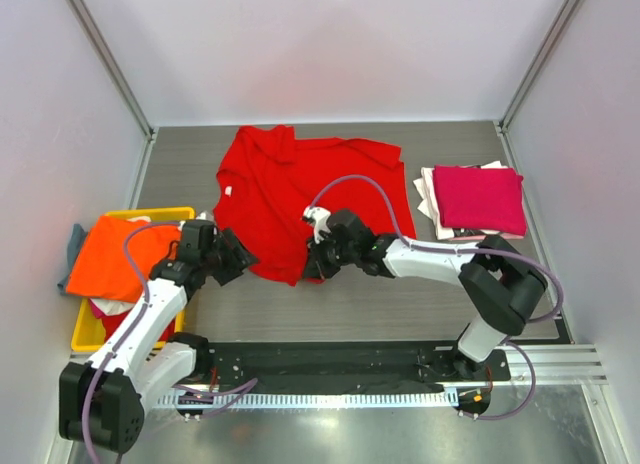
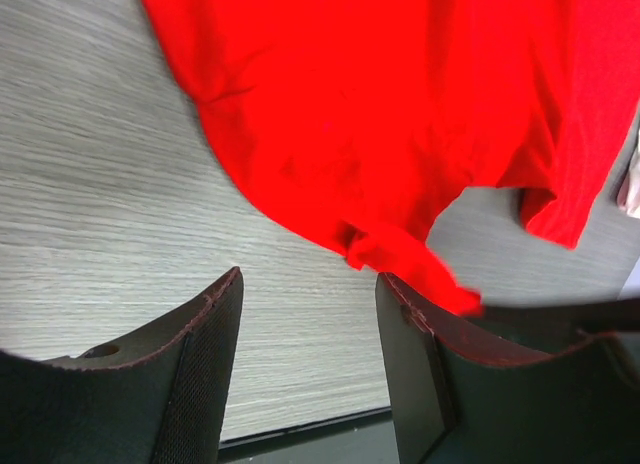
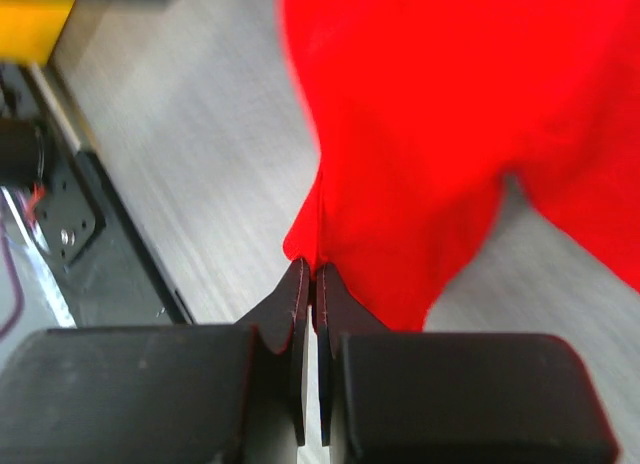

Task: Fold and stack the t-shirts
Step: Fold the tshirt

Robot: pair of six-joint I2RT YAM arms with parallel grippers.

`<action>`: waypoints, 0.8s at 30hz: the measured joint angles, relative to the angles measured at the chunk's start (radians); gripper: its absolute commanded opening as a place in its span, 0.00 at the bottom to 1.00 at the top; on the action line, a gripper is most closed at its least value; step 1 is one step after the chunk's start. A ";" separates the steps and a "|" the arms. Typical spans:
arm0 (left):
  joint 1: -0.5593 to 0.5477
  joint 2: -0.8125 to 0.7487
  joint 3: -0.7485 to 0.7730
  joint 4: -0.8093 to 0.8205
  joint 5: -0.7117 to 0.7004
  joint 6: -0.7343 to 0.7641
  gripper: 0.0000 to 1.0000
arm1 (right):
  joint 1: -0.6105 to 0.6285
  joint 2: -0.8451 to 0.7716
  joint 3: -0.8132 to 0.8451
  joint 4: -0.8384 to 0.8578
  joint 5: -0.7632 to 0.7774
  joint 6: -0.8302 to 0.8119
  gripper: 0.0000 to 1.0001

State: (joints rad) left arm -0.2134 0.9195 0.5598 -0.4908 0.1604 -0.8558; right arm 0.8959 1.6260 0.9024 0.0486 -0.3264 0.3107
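A bright red t-shirt (image 1: 300,189) lies crumpled in the middle of the table. My right gripper (image 1: 313,261) is shut on its near hem; in the right wrist view the red cloth (image 3: 420,154) hangs from the pinched fingertips (image 3: 315,269). My left gripper (image 1: 243,259) is open at the shirt's left edge, with a red corner (image 2: 400,259) just above its right finger (image 2: 415,374) and nothing between the fingers. A folded magenta shirt (image 1: 478,199) lies on white cloth at the right. An orange shirt (image 1: 120,256) drapes over the crate.
A yellow plastic crate (image 1: 88,334) stands at the left edge with orange, white and red cloth in it. White walls close in the table at back and sides. The black base rail (image 1: 330,364) runs along the near edge.
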 measured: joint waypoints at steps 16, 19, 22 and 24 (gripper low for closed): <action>-0.140 0.227 -0.033 0.194 0.109 0.012 0.42 | -0.167 0.141 -0.081 0.238 -0.260 0.191 0.03; -0.188 0.317 -0.004 0.215 0.099 0.021 0.41 | -0.191 0.154 -0.090 0.272 -0.290 0.208 0.03; -0.213 0.369 0.016 0.233 0.080 0.026 0.41 | -0.205 0.163 -0.100 0.296 -0.311 0.220 0.03; -0.219 0.384 0.021 0.245 0.066 0.027 0.41 | -0.211 0.164 -0.108 0.308 -0.322 0.224 0.03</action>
State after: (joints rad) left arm -0.4324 1.3033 0.5808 -0.2462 0.2260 -0.8288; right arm 0.6846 1.7897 0.7948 0.3569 -0.6483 0.5346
